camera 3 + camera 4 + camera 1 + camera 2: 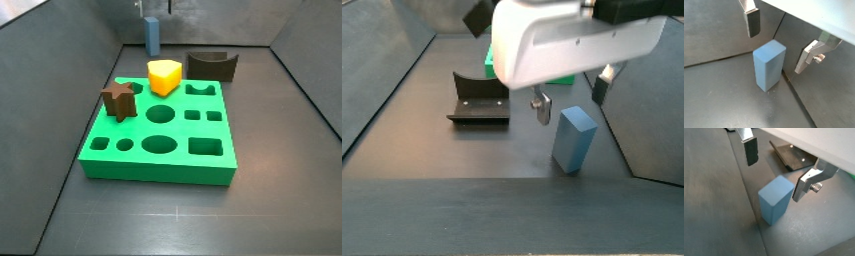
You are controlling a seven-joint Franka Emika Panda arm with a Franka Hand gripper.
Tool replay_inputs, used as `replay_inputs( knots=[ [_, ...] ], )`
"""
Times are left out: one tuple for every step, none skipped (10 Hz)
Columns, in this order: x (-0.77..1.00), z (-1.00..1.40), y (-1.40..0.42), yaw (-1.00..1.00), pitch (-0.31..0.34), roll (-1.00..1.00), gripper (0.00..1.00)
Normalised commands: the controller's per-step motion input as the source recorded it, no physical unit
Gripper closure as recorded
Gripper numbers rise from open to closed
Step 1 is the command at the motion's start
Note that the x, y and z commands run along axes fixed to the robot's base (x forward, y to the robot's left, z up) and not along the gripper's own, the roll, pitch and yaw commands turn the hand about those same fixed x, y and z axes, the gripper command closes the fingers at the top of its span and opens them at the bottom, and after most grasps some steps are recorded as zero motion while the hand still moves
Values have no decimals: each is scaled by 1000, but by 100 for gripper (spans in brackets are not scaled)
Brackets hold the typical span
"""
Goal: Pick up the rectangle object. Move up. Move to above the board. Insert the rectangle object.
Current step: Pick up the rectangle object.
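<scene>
The rectangle object [769, 65] is a tall blue-grey block standing upright on the dark floor near the wall; it also shows in the other wrist view [775, 202] and in both side views [152, 38] [575, 140]. My gripper [779, 42] is open and empty, just above the block's top, with one finger [753, 22] on each side of it and clear of it. The gripper shows the same way in the other wrist view [777, 170] and in a side view [572, 97]. The green board [201, 170] lies flat on the floor with many cut-out holes.
A yellow block [164, 76] and a brown star block [119, 100] stand on the board. A black fixture with a curved top edge stands behind it. The fixture [480, 100] stands on the floor near the blue block. Grey walls close in the floor.
</scene>
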Motion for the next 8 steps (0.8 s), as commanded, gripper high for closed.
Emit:
replay_inputs(
  knots=[
    [0, -1000, -69, 0, -13, 53, 0],
    [0, -1000, -60, 0, -10, 40, 0],
    [0, -1000, -23, 0, -11, 49, 0],
    [-146, -974, 0, 0, -126, 36, 0],
    [0, 0, 11, 0, 0, -17, 0],
    [0, 0, 0, 0, 0, 0, 0],
    [0, 0, 0, 0, 0, 0, 100],
    [0, 0, 0, 0, 0, 0, 100]
  ],
)
